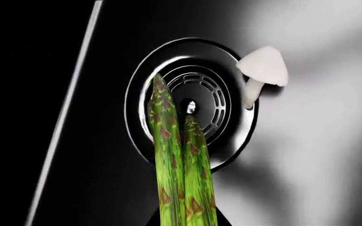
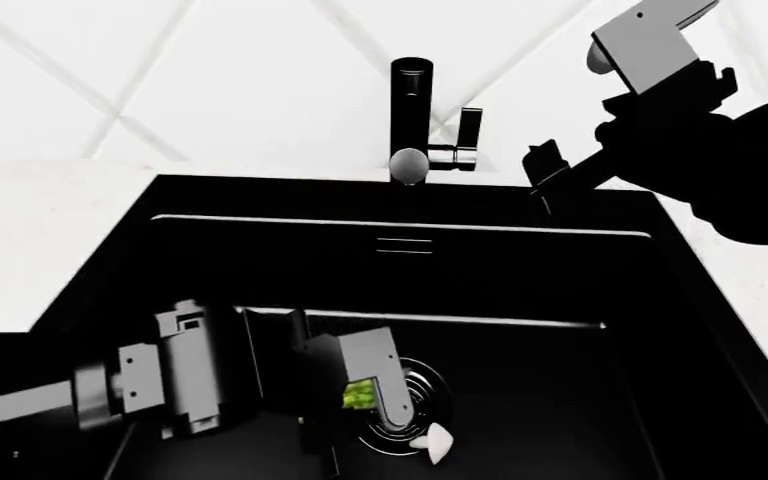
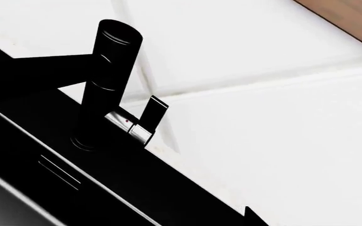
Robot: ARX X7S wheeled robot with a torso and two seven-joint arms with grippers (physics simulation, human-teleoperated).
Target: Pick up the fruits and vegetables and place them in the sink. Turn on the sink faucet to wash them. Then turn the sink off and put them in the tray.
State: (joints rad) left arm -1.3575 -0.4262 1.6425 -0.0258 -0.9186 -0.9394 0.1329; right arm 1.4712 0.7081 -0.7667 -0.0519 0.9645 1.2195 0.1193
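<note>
My left gripper [image 2: 355, 400] is low inside the black sink [image 2: 531, 280], shut on the green asparagus stalks [image 1: 177, 155]. Their tips hang over the round ribbed metal drain [image 1: 197, 101]. A small whitish mushroom [image 1: 264, 66] lies on the sink floor at the drain's rim, apart from the stalks; it also shows in the head view [image 2: 435, 443]. My right gripper [image 2: 551, 175] hovers above the sink's back right edge, just right of the sink faucet [image 2: 411, 110] and its flat lever [image 2: 470, 130]. It looks open and holds nothing. The tray is out of view.
White counter [image 2: 37, 220] surrounds the sink, with a white tiled wall [image 2: 224, 70] behind the faucet. A stepped ledge [image 2: 404, 245] runs across the basin's back. A strip of brown wood [image 3: 350, 19] shows in one corner of the right wrist view.
</note>
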